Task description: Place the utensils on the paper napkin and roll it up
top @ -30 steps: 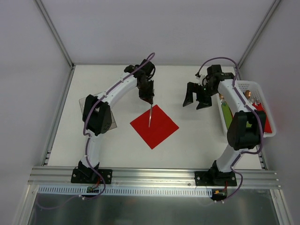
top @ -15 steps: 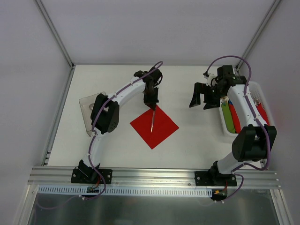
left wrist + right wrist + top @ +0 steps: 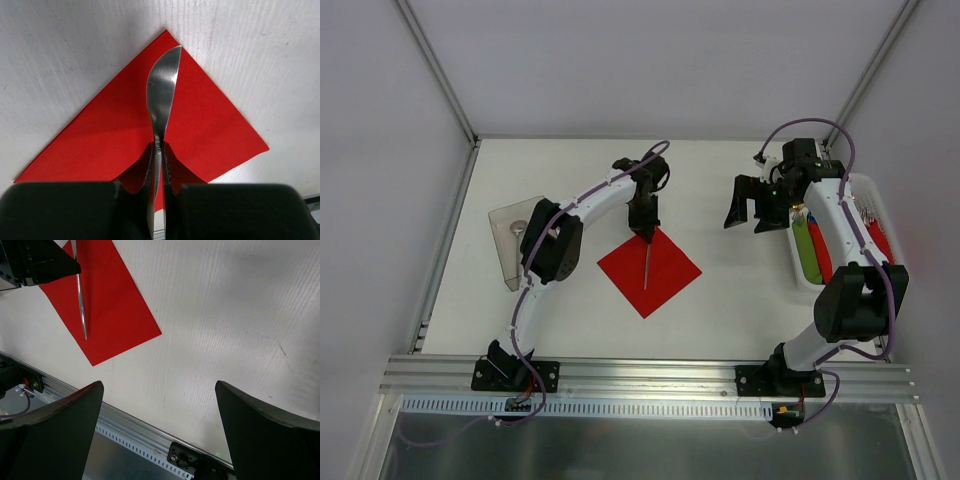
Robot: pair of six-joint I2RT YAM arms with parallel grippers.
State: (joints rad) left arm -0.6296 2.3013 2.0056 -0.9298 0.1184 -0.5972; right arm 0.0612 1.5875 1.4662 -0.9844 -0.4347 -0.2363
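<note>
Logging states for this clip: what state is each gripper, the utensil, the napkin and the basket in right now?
left gripper: shut on the knife's neck.
knife: held, blade over the napkin; contact unclear.
napkin: flat, unrolled.
right gripper: open, empty.
basket: holds rolled bundles.

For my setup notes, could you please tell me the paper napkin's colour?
The napkin is plain red; the left wrist view shows it best.
</note>
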